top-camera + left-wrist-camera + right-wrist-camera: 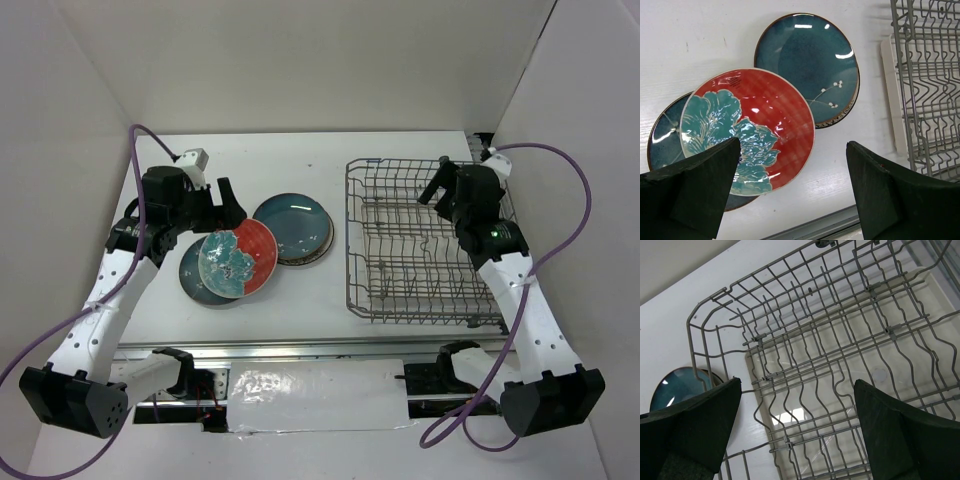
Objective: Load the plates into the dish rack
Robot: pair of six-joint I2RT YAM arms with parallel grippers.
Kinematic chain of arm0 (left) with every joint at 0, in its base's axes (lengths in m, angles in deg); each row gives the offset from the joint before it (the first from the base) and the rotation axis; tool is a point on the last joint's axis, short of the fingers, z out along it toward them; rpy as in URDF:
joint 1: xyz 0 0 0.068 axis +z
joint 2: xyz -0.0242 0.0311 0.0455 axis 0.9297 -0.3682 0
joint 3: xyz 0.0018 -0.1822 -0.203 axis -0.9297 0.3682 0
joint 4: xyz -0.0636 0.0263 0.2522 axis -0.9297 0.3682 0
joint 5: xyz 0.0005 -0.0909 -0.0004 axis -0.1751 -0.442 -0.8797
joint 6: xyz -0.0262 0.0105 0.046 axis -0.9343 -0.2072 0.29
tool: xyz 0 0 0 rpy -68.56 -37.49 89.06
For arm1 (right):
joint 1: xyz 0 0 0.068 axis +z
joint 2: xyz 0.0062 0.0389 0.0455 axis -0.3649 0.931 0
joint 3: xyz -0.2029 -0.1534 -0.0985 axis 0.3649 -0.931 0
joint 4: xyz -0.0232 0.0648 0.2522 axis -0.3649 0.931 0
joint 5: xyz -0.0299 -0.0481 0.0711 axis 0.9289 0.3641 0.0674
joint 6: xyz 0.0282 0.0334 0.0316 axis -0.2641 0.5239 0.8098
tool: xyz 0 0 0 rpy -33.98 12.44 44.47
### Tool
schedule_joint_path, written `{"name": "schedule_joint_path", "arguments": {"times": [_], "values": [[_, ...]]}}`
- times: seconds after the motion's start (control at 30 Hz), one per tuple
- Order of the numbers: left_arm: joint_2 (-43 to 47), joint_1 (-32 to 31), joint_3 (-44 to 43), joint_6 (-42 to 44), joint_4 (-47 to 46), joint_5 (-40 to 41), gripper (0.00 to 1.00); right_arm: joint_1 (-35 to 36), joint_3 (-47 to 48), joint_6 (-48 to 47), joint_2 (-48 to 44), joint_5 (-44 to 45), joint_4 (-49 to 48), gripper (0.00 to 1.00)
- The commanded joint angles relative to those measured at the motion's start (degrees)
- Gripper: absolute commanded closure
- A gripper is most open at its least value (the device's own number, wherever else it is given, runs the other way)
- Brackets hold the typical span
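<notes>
Plates (755, 125) lie overlapped on the surface (300, 290) beneath the left hand (792, 147), spread wide, empty; the right hand (797, 382), likewise wide and empty, hangs over the dish rack (400, 250).

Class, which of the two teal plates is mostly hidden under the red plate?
The left teal plate, farthest from the rack: only a crescent shows beside the red plate. The other teal plate, nearer the rack, is almost wholly visible.
</notes>
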Motion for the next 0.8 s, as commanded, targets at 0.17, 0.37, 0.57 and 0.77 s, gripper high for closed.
{"name": "schedule_joint_path", "arguments": {"times": [0.17,0.37,0.57,0.77], "values": [[1.5,-0.1,-0.5,1.2,-2.2,-1.5,0.01,0.6,-2.2,-2.0,-4.2,-1.7,-2.3,0.00],[1.3,-0.1,-0.9,1.4,-1.5,-1.5,0.01,2.2,-2.2,-4.3,-5.9,-5.6,-3.0,0.00],[0.8,-0.1,-2.0,0.0,1.0,0.6,0.01,21.0,6.9,-3.9,1.8,-4.8,-2.4,0.00],[-3.2,2.9,-9.3,-5.1,13.6,7.1,0.01,39.2,19.8,-4.8,17.9,-13.5,-1.9,0.00]]}}
